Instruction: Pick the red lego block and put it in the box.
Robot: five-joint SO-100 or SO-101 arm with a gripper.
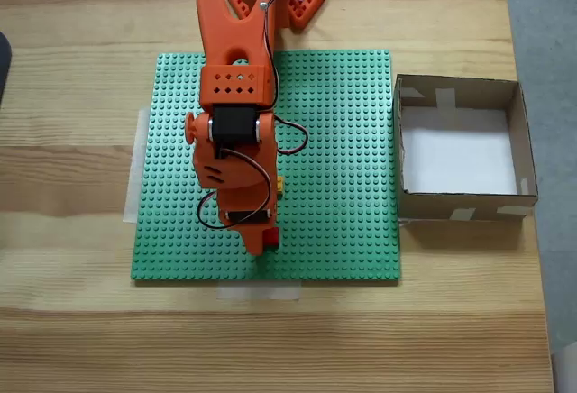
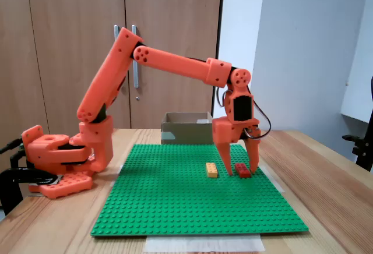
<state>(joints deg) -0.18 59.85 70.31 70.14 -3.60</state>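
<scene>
Both fixed views evenly lit from my end, bright, diffuse indoor light. No harsh glare. I see soft shadow under box along its lower wall, faint arm shadow on green baseplate. Side view: mild sheen on wooden table, white wall slightly bright. Both sharp enough, slight compression softness, no notable edge distortion.

Wooden cupboard doors — perhaps white wall beside.
</scene>
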